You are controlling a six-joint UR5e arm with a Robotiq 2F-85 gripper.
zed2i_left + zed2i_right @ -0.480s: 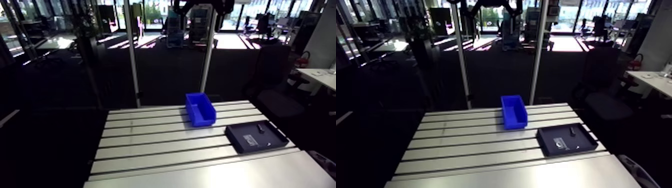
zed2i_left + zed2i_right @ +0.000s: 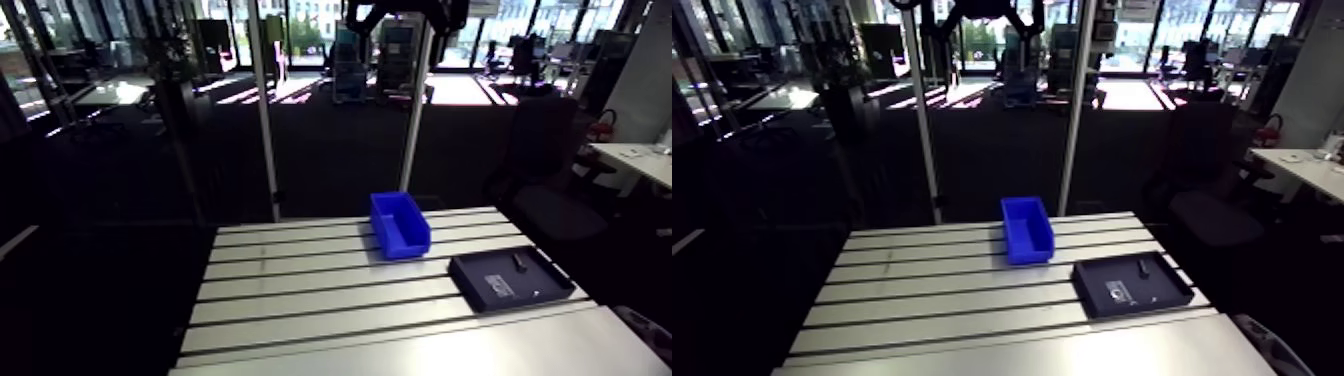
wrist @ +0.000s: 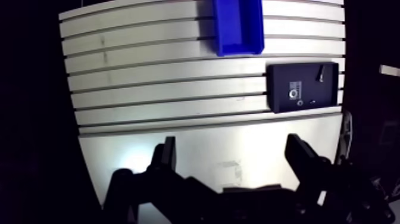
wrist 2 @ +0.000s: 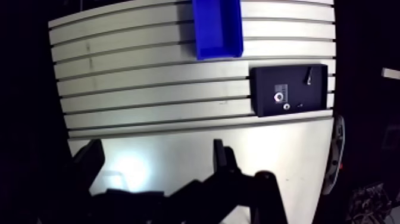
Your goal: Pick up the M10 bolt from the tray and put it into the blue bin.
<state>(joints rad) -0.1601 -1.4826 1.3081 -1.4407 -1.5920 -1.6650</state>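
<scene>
View shifted — bolt (image 3: 319,72) well ahead of gripper (image 3: 232,146).

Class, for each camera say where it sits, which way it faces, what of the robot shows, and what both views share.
Arm view: on the upper link, looking down across the table at the bin and tray; only the dark gripper shows, at the top edge.
Wrist view: on the wrist, high up, looking down past the open gripper, both fingers showing, at the table.
Shared: table, bin, tray and the bolt in it.
</scene>
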